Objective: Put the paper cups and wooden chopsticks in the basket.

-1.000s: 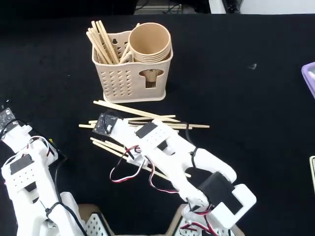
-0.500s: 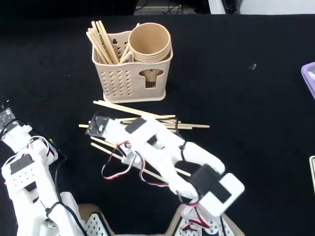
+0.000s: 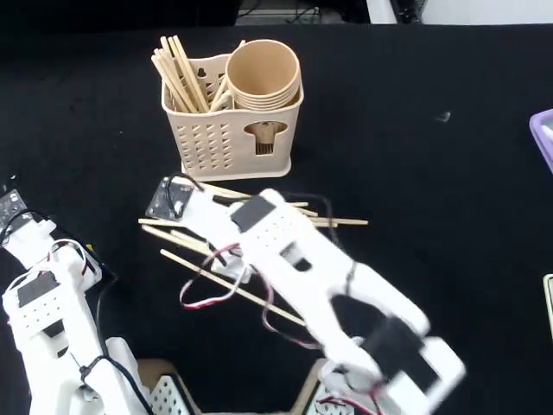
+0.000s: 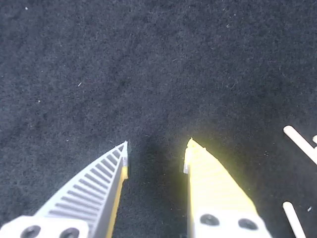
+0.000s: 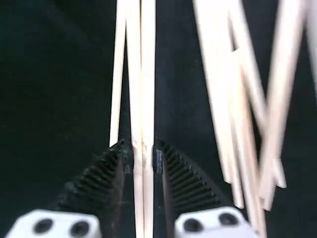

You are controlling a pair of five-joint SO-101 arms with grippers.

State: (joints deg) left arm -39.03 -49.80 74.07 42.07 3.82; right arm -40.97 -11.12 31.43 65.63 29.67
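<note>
Since a second ago the right arm [image 3: 285,242] has swung up and toward the basket [image 3: 226,143], its wrist end now lying closer to the basket's foot, and the nearer loose sticks have shifted with it.

From the high view, the beige slotted basket stands upright on the black surface [image 3: 449,216]. One compartment holds a sheaf of standing chopsticks [image 3: 179,73], pale wood and leaning outward; the other holds the paper cups [image 3: 263,82], tan and nested in a stack with the mouth up. Loose chopsticks [image 3: 341,222] lie scattered on the surface just in front of the basket, partly under the right arm. The left arm [image 3: 43,311] sits folded at the near corner, well apart from them.

From the left wrist view, the left tool [image 4: 156,146] has a plain gap between its tips and holds nothing, hovering over bare surface, with two chopstick ends [image 4: 298,140] near one edge.

From the right wrist view, the right tool [image 5: 141,148] is clamped narrow on a pair of chopsticks [image 5: 147,74] (side by side, touching along their length). A third stick [image 5: 117,74] lies just beside them, and a blurred bundle [image 5: 233,99] fans out farther off.
</note>
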